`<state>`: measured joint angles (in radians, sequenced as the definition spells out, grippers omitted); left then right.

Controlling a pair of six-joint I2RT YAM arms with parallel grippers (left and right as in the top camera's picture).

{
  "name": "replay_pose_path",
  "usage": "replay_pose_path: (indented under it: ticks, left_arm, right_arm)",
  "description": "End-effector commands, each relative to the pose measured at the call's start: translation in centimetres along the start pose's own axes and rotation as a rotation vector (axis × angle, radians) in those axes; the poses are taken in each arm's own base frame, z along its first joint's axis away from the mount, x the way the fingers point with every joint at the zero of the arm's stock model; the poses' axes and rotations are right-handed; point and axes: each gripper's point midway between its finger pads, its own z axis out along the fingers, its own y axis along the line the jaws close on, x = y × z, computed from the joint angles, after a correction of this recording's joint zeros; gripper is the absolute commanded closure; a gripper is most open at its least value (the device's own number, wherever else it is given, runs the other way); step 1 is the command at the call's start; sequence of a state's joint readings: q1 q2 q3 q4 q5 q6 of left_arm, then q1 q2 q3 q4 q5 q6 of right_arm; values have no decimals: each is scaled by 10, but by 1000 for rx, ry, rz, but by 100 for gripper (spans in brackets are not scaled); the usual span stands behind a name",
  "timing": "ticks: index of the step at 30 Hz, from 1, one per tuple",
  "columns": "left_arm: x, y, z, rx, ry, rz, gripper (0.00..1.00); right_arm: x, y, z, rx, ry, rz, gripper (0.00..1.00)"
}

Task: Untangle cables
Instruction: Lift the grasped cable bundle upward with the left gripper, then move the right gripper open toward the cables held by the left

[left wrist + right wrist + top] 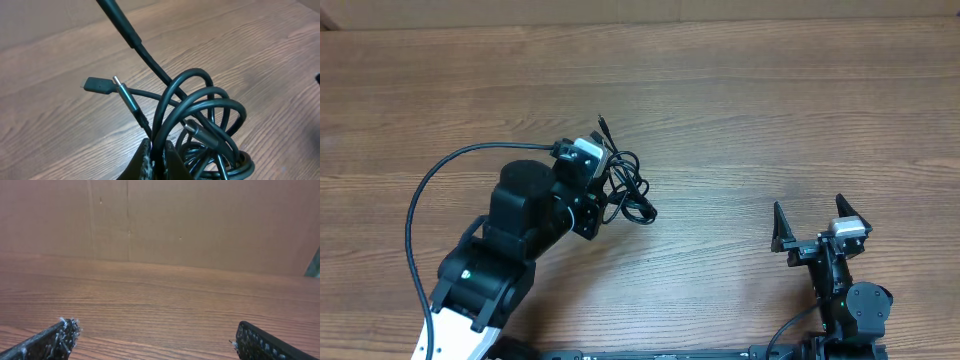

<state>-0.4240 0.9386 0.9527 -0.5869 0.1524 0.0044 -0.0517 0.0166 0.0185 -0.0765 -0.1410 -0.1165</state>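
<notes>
The cables (632, 190) are thin black cords bunched in a knot of loops at the table's middle, with one plug tip pointing to the back. My left gripper (603, 190) is shut on a strand of the knot. In the left wrist view the fingers (159, 155) pinch one black loop, and the cables (210, 120) curl to the right with a flat plug and a metal-tipped plug at the left. My right gripper (818, 218) is open and empty at the front right, far from the knot. Its fingertips (155, 335) show only bare wood between them.
The wooden table (770, 110) spans the whole view. A thick black wire (420, 190) fixed to the left arm arcs over the table at the left. A brown cardboard wall (200, 225) stands beyond the table's far edge in the right wrist view.
</notes>
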Motion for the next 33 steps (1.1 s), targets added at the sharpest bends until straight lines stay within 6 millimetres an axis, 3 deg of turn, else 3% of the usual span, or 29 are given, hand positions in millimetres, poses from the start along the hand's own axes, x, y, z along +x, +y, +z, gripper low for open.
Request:
replay_pose_path:
  ticks: [1,5,9,11,16,23,28,33]
  left_arm:
    - [-13,-18,-14,89,-49,47,96]
    - [-12,-35,-17,192,-48,49,96]
    - [-9,-42,-18,234,-34,23,96]
    - [-8,-42,-18,235,-26,-9,96]
    - [-9,-42,-18,238,-10,-185,96]
    - [-8,-42,-18,237,0,-233,96]
    - [-16,-42,-18,245,-8,-409,96]
    - [-17,-42,-18,246,-11,-426,96]
  right_arm:
    - [2,-1,0,8,0,-5,0]
    - [4,4,1,-23,5,57,0]
    - [1,25,-1,-144,45,697,0]
    - [-1,39,-3,-219,80,830,0]
    - [-11,71,-15,-427,126,813,0]
    - [-79,93,-45,-602,70,683,0]
    - [-122,114,-61,-765,117,623,0]
    - [-141,137,-70,-986,264,625,0]
